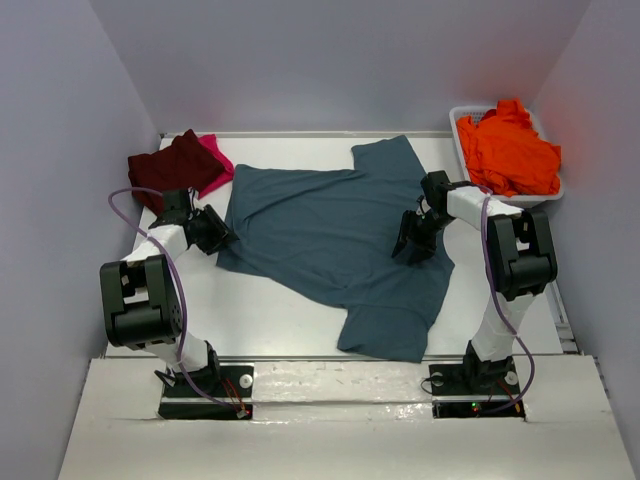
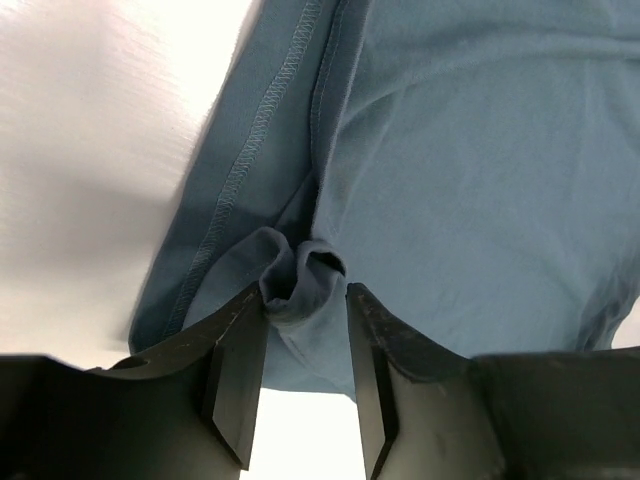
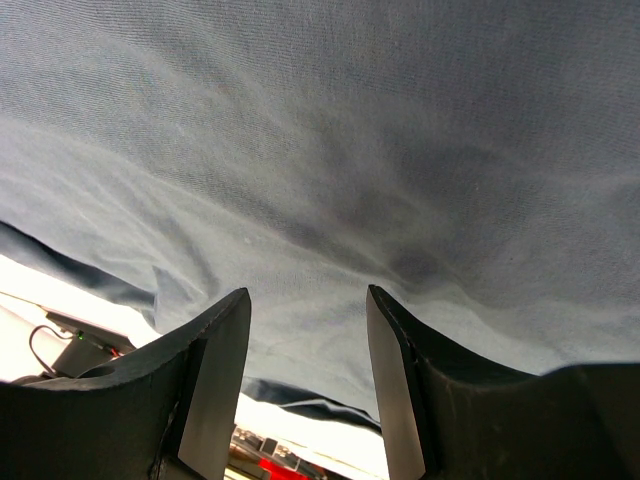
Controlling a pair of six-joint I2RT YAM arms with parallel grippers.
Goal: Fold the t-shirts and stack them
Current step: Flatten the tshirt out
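A slate teal-blue t-shirt [image 1: 330, 240] lies spread flat across the middle of the table. My left gripper [image 1: 222, 238] is at its left edge. In the left wrist view its fingers [image 2: 305, 295] are closing around a bunched fold of the hemmed blue cloth [image 2: 480, 150]. My right gripper [image 1: 410, 245] rests on the shirt's right side. Its jaws [image 3: 308, 300] stand apart over smooth blue cloth [image 3: 350, 130], with nothing between them. A dark maroon t-shirt [image 1: 175, 165] lies folded at the back left on a bright pink one [image 1: 215, 160]. A vivid orange t-shirt [image 1: 510, 150] is heaped at the back right.
The orange shirt fills a white plastic tub [image 1: 458, 120] at the back right corner. Grey walls close in the table on the left, right and back. Both arm bases stand at the near edge.
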